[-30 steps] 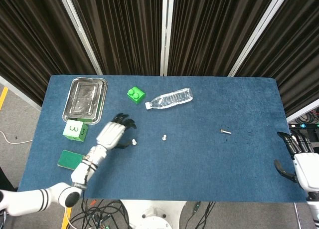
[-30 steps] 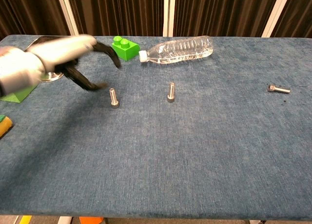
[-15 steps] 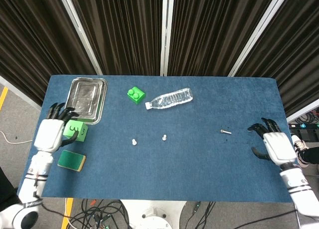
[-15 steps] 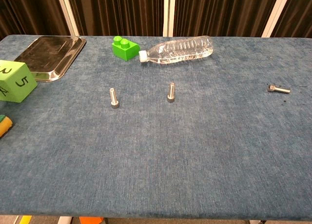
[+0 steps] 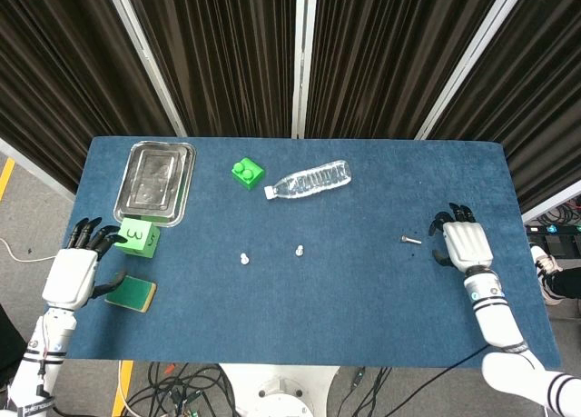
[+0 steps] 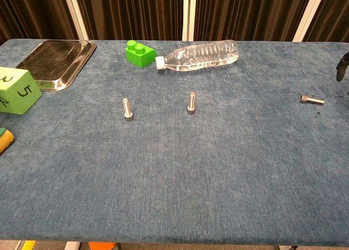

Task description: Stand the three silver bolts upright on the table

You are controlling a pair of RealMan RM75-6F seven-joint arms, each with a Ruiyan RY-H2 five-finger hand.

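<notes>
Three silver bolts, one bottle, one tray, one brick, one cube, one sponge.

left robot hand empty, right robot hand spread

Head view: high, straight down. Chest view: low, near, forward. Both share table.

My blue table bears tray, dice, sponge, brick, bottle, upright bolts, lying bolt.
</notes>
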